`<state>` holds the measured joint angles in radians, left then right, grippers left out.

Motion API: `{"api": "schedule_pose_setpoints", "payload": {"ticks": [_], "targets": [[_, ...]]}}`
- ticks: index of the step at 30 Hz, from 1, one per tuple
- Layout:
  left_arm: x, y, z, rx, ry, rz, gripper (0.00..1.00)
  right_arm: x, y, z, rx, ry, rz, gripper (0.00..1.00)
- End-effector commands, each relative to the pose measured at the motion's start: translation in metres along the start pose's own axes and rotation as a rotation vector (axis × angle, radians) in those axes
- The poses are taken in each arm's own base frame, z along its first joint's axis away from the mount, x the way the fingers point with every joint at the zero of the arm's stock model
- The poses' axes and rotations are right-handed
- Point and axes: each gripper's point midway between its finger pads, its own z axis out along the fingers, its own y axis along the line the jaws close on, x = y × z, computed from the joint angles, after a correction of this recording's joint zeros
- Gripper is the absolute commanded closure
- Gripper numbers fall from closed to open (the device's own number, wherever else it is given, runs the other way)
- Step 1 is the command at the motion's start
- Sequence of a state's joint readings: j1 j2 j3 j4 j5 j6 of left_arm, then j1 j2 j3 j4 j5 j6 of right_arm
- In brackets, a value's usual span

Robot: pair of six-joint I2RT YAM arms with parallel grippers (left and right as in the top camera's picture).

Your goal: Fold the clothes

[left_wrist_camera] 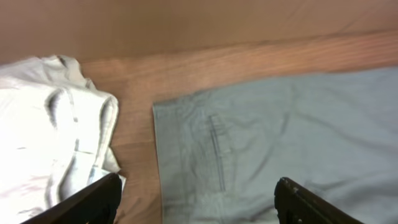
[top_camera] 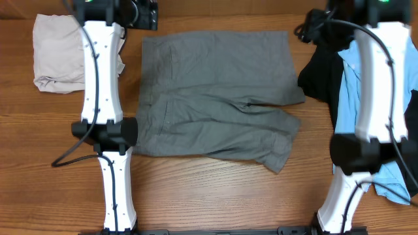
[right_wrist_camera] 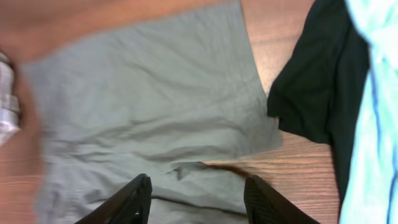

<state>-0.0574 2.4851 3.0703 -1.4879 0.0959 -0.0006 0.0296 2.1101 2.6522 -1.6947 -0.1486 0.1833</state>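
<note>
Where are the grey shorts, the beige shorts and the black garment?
grey shorts (top_camera: pixel 215 91), overhead view, middle of the spread fabric.
beige shorts (top_camera: pixel 57 55), overhead view, centre of the bundle.
black garment (right_wrist_camera: pixel 311 87), right wrist view, its central fabric.

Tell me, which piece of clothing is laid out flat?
The grey shorts in the middle of the table. The beige shorts lie bunched at one side; the black garment and blue shirt are heaped together at the other.
</note>
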Motion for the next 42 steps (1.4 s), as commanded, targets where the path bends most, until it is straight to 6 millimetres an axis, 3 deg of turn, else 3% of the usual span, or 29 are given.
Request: {"api": "schedule_pose_setpoints", "payload": {"ticks": [1,5,6,9,12,15,21,27,30,34,42], "targets": [[-0.008,-0.024,-0.062,0.047,-0.075,0.021,0.16,0.002,0.022,-0.078,-0.068,-0.174,-0.015,0.46],[0.012,-0.036,-0.101,0.051,-0.031,0.033,0.14,0.016,0.038,-0.128,-0.113,-0.272,-0.053,0.43],[0.011,-0.037,-0.108,0.054,-0.043,0.027,0.09,0.023,0.043,-0.142,-0.128,-0.296,-0.061,0.41],[0.011,-0.046,-0.131,0.101,-0.068,-0.006,0.09,0.041,0.051,-0.168,-0.16,-0.329,-0.074,0.41],[0.011,-0.049,-0.161,0.106,-0.107,-0.02,0.08,0.066,0.05,-0.178,-0.168,-0.309,-0.058,0.41],[0.02,-0.045,-0.185,0.076,-0.108,-0.021,0.07,0.096,0.04,-0.174,-0.147,-0.247,-0.017,0.41],[0.072,-0.038,-0.201,0.031,0.039,-0.059,0.11,0.167,0.006,-0.131,-0.055,-0.037,0.131,0.41],[0.136,-0.018,-0.189,-0.088,0.228,-0.139,0.1,0.224,-0.026,-0.073,0.057,0.155,0.236,0.41],[0.172,-0.011,-0.171,-0.136,0.353,-0.193,0.09,0.241,-0.033,-0.042,0.073,0.228,0.25,0.41],[0.223,-0.005,-0.126,-0.171,0.48,-0.246,0.09,0.262,-0.031,0.019,0.017,0.295,0.256,0.41],[0.287,0.001,-0.071,-0.192,0.579,-0.27,0.09,0.279,-0.042,0.081,-0.006,0.27,0.253,0.36]]}}
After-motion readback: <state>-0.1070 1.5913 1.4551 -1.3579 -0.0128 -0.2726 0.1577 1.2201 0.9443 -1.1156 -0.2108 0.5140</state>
